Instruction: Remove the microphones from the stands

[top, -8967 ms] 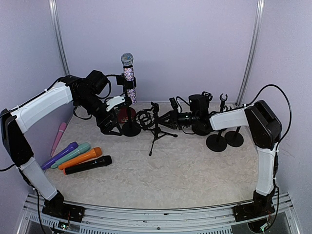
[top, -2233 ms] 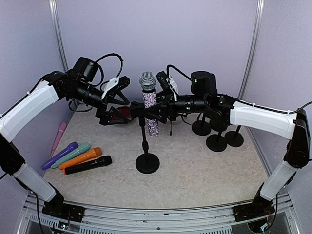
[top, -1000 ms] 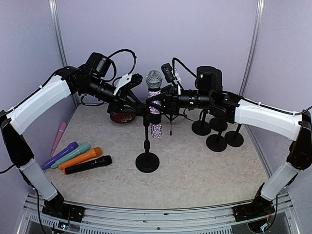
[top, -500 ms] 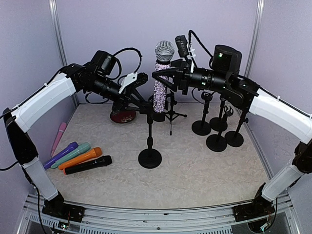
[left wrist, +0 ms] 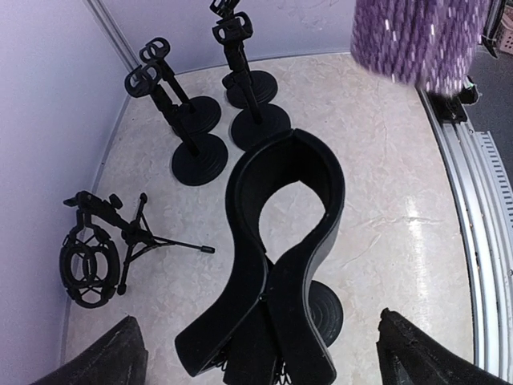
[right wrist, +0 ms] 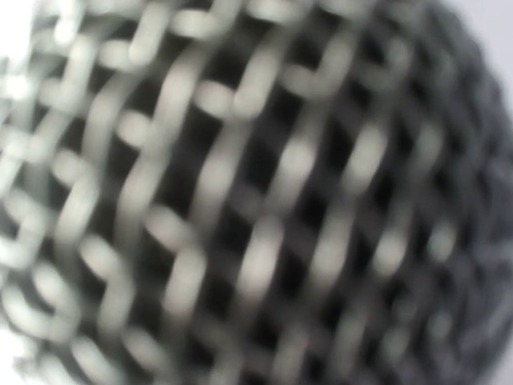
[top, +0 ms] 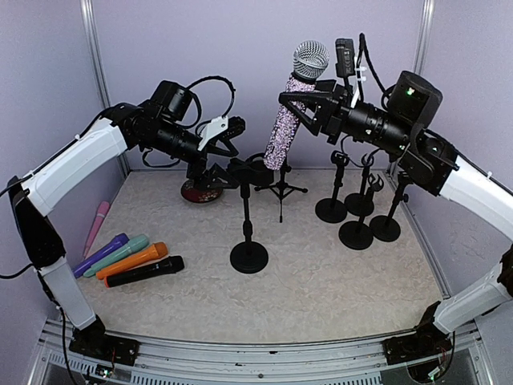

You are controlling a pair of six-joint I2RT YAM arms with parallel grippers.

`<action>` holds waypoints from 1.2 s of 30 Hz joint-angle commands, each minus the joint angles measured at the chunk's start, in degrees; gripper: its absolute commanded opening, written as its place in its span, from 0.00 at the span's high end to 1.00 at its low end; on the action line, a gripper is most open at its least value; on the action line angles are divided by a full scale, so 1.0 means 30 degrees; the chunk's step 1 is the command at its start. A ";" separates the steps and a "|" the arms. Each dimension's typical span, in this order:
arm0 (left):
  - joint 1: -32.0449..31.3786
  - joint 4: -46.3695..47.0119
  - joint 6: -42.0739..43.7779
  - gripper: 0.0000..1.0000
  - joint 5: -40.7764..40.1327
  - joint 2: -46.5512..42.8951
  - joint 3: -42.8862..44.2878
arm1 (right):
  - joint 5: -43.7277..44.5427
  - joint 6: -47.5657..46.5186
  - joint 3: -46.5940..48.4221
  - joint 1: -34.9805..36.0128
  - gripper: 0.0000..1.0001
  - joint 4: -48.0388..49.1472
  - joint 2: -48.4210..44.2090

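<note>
nearest, loose mics (top: 132, 258) are lying fanned on the left of the table (top: 321, 289); just beyond, the stand (top: 248, 255) is standing upright on its round base, its clip (left wrist: 248, 273) gaping and holding nothing; the left gripper (top: 227, 150) is hovering at the clip, jaws released and spread wide, one to each side, touching neither flank; above it the mic (top: 280, 136) is hanging tilted in the air, head up, clear of the clip; the right gripper (top: 303, 108) is grasping its glittery body just under the grille, which is filling the right wrist view as a blur; farther back, spare stands (top: 355, 234) and a tripod (top: 280, 191) are sitting near the wall.

the mic is looking free, so the risk is lying in the carry: the grip is sitting high, so the long tail may be swinging or slipping; that tail is hanging near the clip and could be snagging it and toppling the stand; the left gripper backing off carelessly could be doing likewise; no brand, label or writing is showing readably.
</note>
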 commanded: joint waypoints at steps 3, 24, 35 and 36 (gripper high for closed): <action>-0.0031 0.0116 -0.0640 0.01 -0.0158 -0.1257 0.0626 | -0.0301 0.1912 -0.1261 0.0500 0.79 0.3019 0.0670; 0.0184 -0.0585 -0.3069 0.17 0.3259 -0.5608 -0.3731 | 0.2966 0.2214 0.0089 0.4747 0.87 1.1265 0.7193; 0.2339 -0.2149 -0.1689 0.63 0.3030 -0.5928 -0.5108 | 0.3699 0.1356 -0.0798 0.4980 0.19 0.9284 0.5511; 0.2546 -0.2325 -0.1382 0.64 0.2727 -0.6195 -0.5617 | 0.4010 0.1069 -0.0989 0.4994 0.14 0.8808 0.5049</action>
